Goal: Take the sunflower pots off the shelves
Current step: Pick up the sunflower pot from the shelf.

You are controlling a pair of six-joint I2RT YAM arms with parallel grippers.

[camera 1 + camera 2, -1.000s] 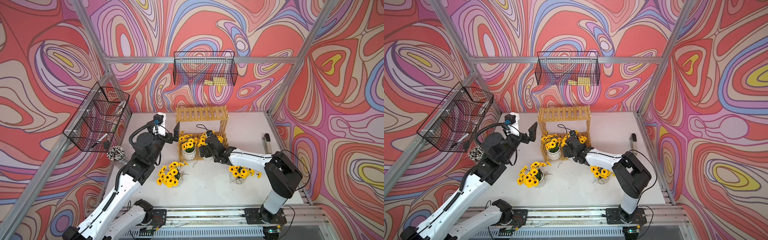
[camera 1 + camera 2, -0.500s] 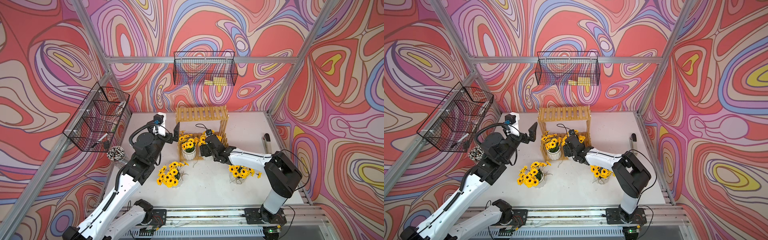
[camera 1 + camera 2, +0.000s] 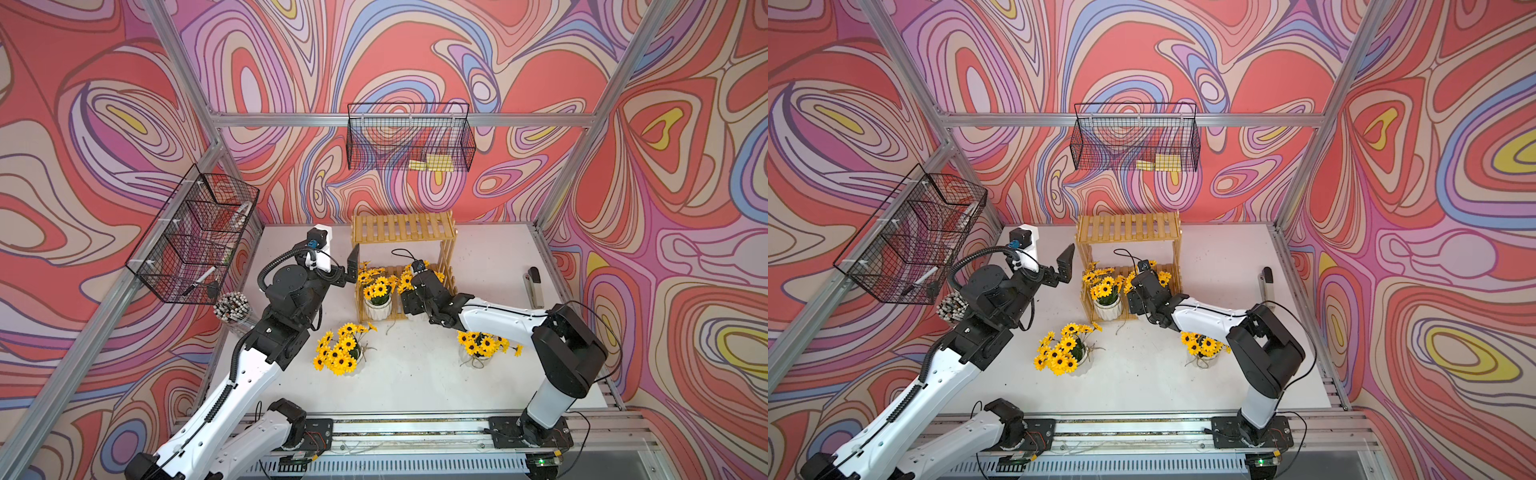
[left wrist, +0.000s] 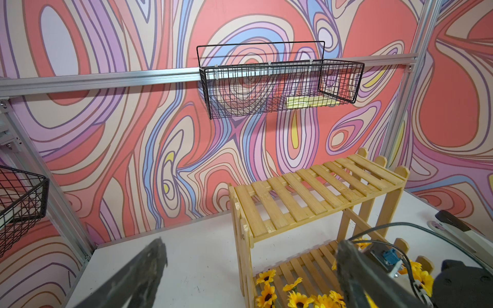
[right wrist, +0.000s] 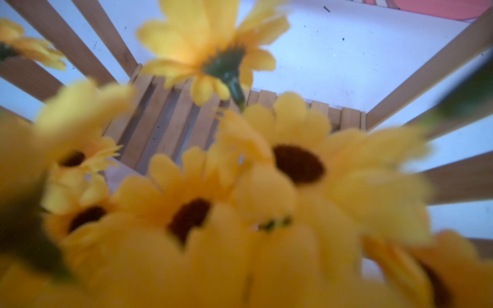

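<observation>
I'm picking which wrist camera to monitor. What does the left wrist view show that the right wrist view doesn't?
Left wrist only: the wall basket, the rack's bare top shelf, the stapler and the open left pincer. Right wrist only: one flower's green underside, close up and blurred. Both: sunflowers, the lower shelf and the white table.

Enclosure walls [image 3: 415,54]: swirling print in coral, lilac, blue, cream and yellow on all three sides. Aluminium frame [image 3: 291,119] runs along corners and at mid-height. Black wire basket [image 3: 409,137] hangs on back rail (flat yellow pads [image 3: 430,163] inside); a second, partitioned basket [image 3: 195,237] on the left wall. Tabletop [image 3: 415,386] matte white, lightly speckled. Slotted metal track [image 3: 415,424] borders the front edge. Light even, diffuse, soft shadows
</observation>
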